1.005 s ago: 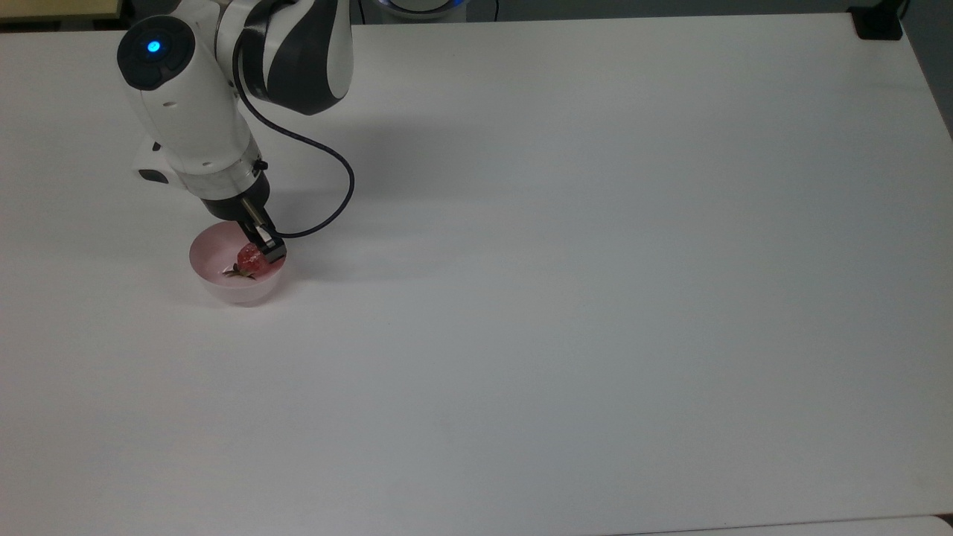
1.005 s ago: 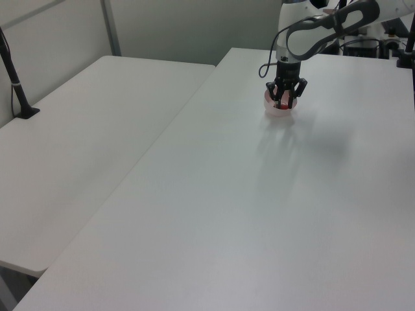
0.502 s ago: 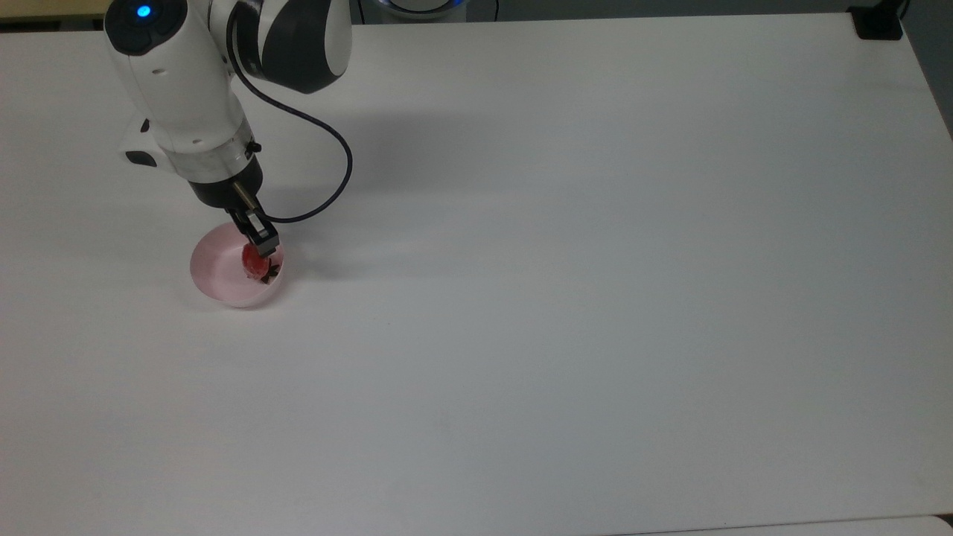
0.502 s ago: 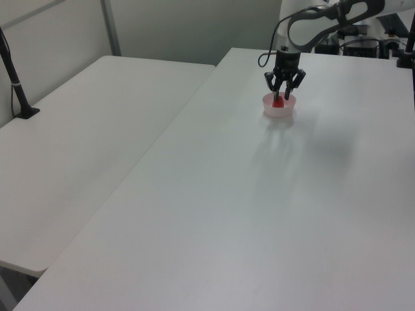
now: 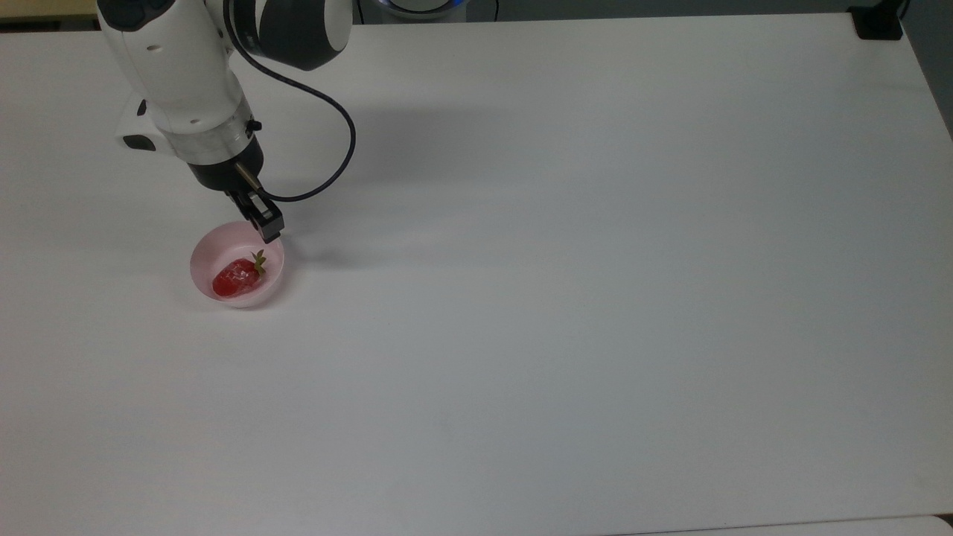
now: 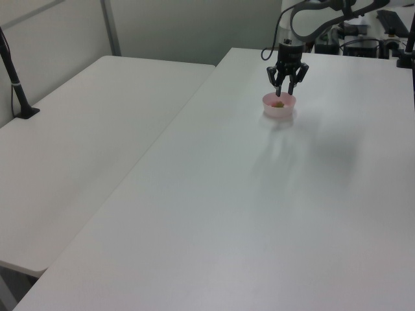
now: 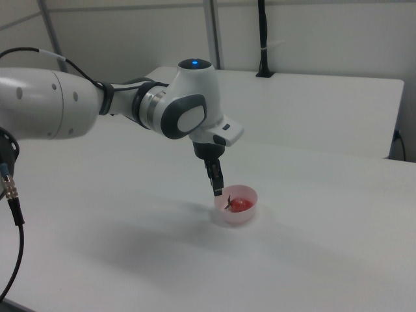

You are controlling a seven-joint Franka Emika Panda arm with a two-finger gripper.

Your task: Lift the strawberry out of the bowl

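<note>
One strawberry (image 5: 237, 276) lies on its side inside the pink bowl (image 5: 205, 253) in the top view, its green cap pointing toward the gripper (image 5: 266, 225), which hangs above the bowl's rim on the top view's right with nothing in it. The bowl sits on the white tabletop (image 5: 566, 283) toward the top view's left, and a black cable (image 5: 339, 160) loops from the wrist beside it. In the left view the gripper (image 6: 285, 87) is raised over the bowl (image 6: 279, 107), its two fingers spread apart with clear air between them, and a small greenish speck inside the bowl is all that can be made out of the fruit. In the right view the gripper (image 7: 218, 190) hangs just above the bowl's (image 7: 236, 215) near rim on the right view's left, and the strawberry (image 7: 239, 205) rests on the bowl's floor, free of the fingers. Judging from this, the pick is not done: the fruit is in the bowl, ungrasped, and the descent, closing and lift all remain.
</note>
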